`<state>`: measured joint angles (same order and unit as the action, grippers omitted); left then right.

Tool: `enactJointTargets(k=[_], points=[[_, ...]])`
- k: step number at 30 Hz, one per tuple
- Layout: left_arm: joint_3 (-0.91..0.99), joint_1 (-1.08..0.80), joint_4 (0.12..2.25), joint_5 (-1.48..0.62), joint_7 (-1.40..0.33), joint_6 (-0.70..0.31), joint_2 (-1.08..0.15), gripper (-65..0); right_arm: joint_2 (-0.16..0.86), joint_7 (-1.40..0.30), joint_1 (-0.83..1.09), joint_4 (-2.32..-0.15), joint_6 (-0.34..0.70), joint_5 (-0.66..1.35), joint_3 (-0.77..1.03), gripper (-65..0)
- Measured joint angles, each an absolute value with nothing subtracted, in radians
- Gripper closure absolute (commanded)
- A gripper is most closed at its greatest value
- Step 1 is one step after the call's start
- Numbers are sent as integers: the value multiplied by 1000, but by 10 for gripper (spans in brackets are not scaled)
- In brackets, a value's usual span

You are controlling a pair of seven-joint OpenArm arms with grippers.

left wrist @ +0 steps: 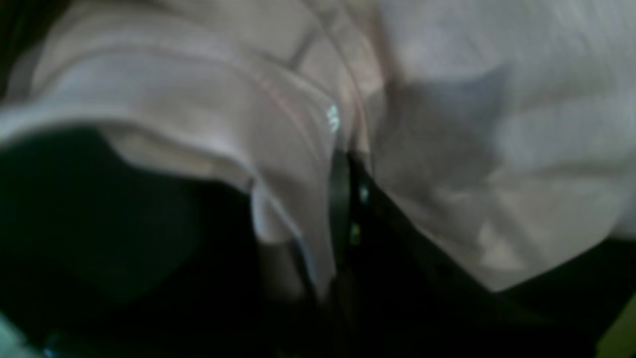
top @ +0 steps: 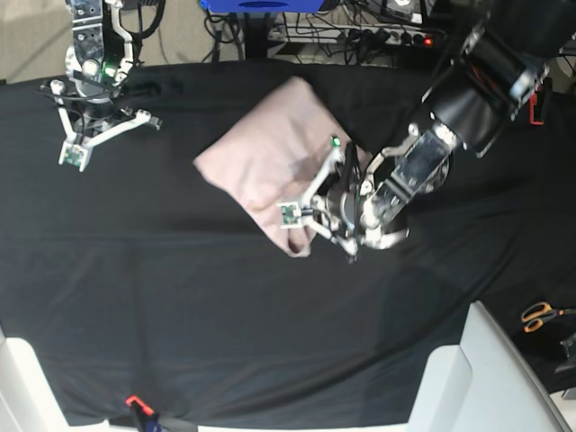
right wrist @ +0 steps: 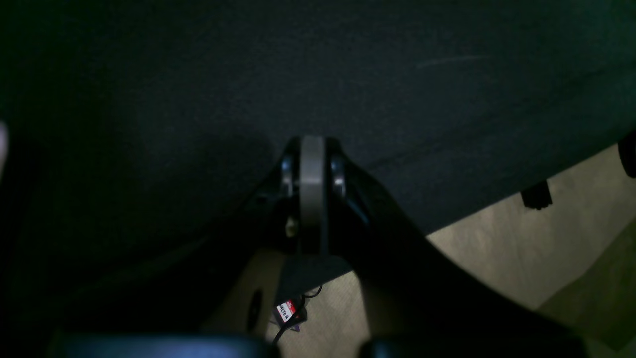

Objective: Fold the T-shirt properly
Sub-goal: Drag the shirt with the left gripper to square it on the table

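Base view, soft pink T-shirt (top: 265, 162) bunched on matte black cloth (top: 180, 297), left fingers (left wrist: 343, 199) pinching its edge, right fingers (right wrist: 312, 164) closed empty.

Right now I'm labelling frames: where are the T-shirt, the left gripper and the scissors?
T-shirt (top: 261, 157), base view, middle of the pink cloth.
Left gripper (top: 317, 225), base view, between its fingertips.
Scissors (top: 538, 314), base view, orange handles.

The T-shirt (top: 265, 162) is plain pale pink, unprinted. The cloth (top: 225, 315) over the surface is solid black. The scissors (top: 538, 315) at the edge have orange handles.
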<state>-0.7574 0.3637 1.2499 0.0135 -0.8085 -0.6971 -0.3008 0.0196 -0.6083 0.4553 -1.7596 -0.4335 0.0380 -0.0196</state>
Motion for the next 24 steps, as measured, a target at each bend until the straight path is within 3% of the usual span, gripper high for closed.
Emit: enactJointTargets(k=[6,24], points=[[-853,472,1251,47,-737,-704,-299,0,19,-609,458,-1759,-436,38,-22,-15],[-859,578,927,44,-675,-706,-38,0,19,-604,458,-1759,-437,38,-20,-15]])
